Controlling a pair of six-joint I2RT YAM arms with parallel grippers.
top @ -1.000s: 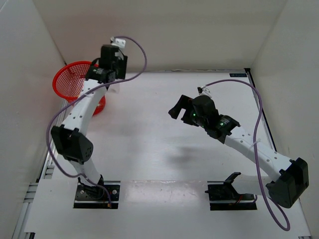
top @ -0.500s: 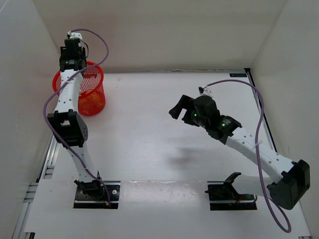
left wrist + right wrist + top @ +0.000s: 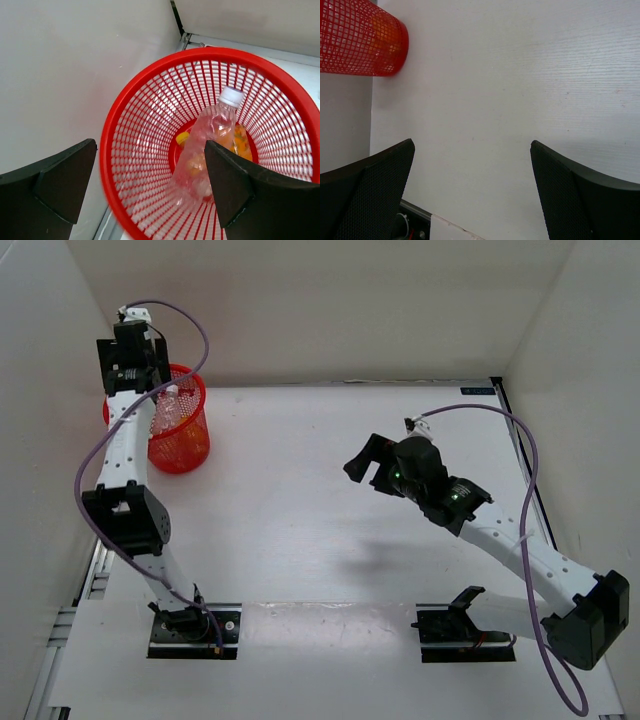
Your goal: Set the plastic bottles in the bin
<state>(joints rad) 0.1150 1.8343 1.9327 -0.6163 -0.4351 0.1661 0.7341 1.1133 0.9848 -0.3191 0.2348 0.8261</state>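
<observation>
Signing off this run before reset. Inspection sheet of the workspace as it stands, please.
surface: white table, no marks or spills seen
job's things: red bin upright at the far left corner; clear bottle with a white cap leans inside it; orange bottle and a yellow cap below it, one bottle or two cannot tell; no bottle seen on the table
clutter: nothing seen
grippers: left fingers wide apart over the bin, holding nothing; right fingers wide apart over the table, holding nothing
cables: left purple cable and right purple cable loop free
surroundings: white walls on three sides
</observation>
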